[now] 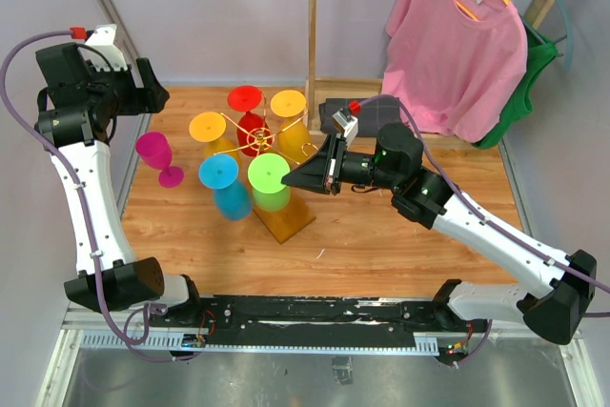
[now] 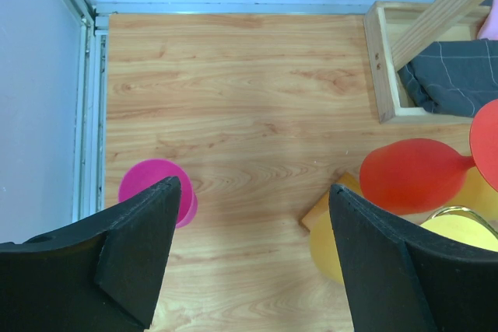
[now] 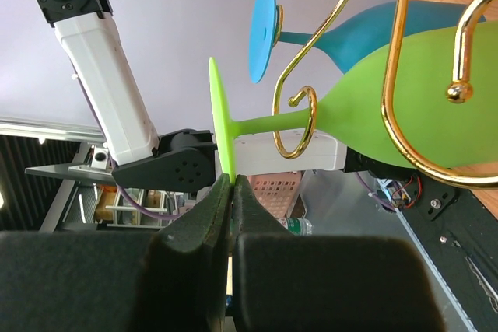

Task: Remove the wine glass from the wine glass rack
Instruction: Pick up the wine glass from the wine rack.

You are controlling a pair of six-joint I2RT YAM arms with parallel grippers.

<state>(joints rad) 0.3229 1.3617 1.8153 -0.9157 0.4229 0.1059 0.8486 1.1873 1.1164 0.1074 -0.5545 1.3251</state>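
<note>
The gold wire wine glass rack [image 1: 253,129] stands on its wooden base [image 1: 286,219] in the middle of the table, with several coloured glasses hanging upside down from it. The green wine glass [image 1: 270,178] hangs by its stem in a gold curl [image 3: 299,110]. My right gripper [image 3: 233,180] is shut on the edge of the green glass's foot [image 3: 221,130], reaching in from the right [image 1: 294,178]. My left gripper [image 2: 253,188] is open and empty, high at the back left [image 1: 155,94]. A pink wine glass [image 1: 157,154] stands upright on the table under it.
Red [image 1: 246,99], yellow [image 1: 288,104], orange [image 1: 208,127] and blue [image 1: 220,173] glasses hang on the rack. A wooden crate with dark cloth [image 1: 372,107] sits at the back. A pink shirt [image 1: 457,45] hangs back right, and a wooden post [image 1: 312,16] rises behind the rack.
</note>
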